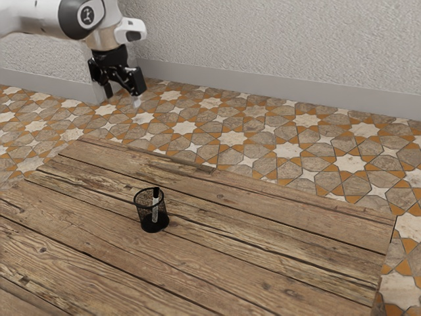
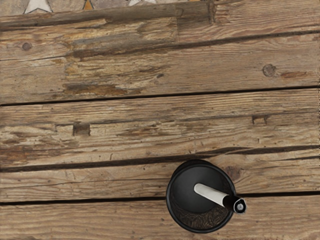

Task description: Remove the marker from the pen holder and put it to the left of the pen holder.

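Above the counter (image 1: 263,270), claw (image 1: 123,99) spread. Suggest centring over the leaning marker (image 2: 211,194), pinching its dark end, lifting clear of the pen holder (image 2: 197,220).

Worktop (image 1: 276,247): rough brown planks laid side by side, dark seams between, grain cracked and worn in places. Two small square notches (image 2: 81,129) and a round knot (image 2: 269,70) in its surface (the knot ringed like an eye). Floor (image 1: 263,141) beyond the worktop and past its end at the exterior view's right: patterned tile, pale stars, brown stone, orange pieces. Farther off from the worktop, grey baseboard (image 1: 263,94), then rough pale wall (image 1: 263,39) above it.
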Tool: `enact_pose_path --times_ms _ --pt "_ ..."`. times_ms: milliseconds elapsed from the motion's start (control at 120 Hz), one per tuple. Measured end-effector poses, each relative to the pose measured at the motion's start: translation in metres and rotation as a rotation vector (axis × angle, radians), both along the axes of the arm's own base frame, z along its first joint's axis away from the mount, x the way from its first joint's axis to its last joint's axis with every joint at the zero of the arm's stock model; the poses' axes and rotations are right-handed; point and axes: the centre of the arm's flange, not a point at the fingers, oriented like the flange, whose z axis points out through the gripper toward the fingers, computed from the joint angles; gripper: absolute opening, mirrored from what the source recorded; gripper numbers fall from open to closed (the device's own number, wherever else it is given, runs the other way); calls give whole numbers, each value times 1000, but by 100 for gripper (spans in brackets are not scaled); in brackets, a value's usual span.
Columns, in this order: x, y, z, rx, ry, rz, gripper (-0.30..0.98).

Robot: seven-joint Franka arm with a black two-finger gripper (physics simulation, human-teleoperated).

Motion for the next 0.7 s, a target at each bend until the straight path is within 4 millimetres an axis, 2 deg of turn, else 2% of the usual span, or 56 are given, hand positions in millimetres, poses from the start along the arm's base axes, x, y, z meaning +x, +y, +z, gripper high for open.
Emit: enact_pose_path --times_ms 200,267,375,467,583,700 --pt "3 1 -2 8 1 -37 69" --pt "19 8 -20 22 26 -32 69" --pt "73 8 -65 66 56 -41 69" --pt "90 0 -95 73 69 -74 69" --pt "88 -10 -126 79 104 -135 69" --pt "61 -15 -154 105 143 -210 69"
